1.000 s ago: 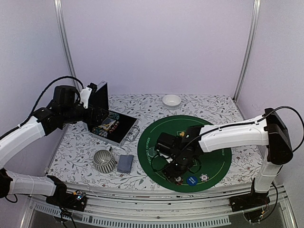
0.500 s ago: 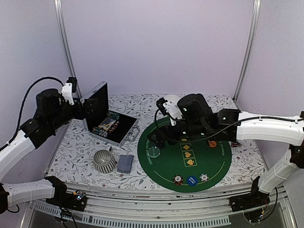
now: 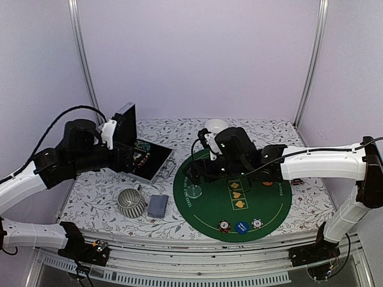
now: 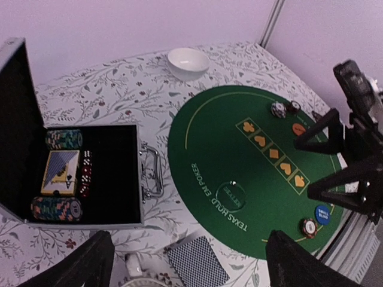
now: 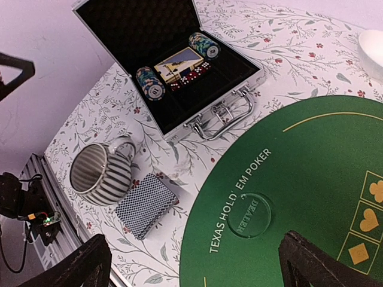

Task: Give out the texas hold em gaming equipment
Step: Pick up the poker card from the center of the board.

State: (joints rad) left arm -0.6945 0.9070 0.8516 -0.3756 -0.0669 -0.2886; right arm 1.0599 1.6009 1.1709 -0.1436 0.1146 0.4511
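A deck of grey-blue-backed cards (image 3: 158, 205) (image 4: 197, 263) (image 5: 145, 204) lies on the floral cloth left of the green poker mat (image 3: 263, 203). On the mat's left part sits a clear dealer button (image 3: 195, 191) (image 5: 249, 214). A reddish chip (image 3: 224, 226), a blue chip (image 3: 241, 227) and a white chip (image 3: 257, 223) sit in a row at the mat's near edge. My right gripper (image 3: 200, 171) (image 5: 194, 245) hangs open and empty above the mat's left edge. My left gripper (image 3: 128, 158) (image 4: 187, 239) is open and empty, high over the open case.
An open metal case (image 3: 152, 173) (image 5: 209, 113) holds chip stacks, dice and a card pack. A ribbed grey mug (image 3: 131, 202) (image 5: 99, 173) stands beside the deck. A white bowl (image 3: 216, 126) (image 4: 188, 61) sits at the back. More chips (image 4: 278, 109) lie on the mat's far side.
My right gripper rose from the chips at the mat's near edge, opened, and now hangs over the mat's left edge. The left arm drew back left, then returned toward the case.
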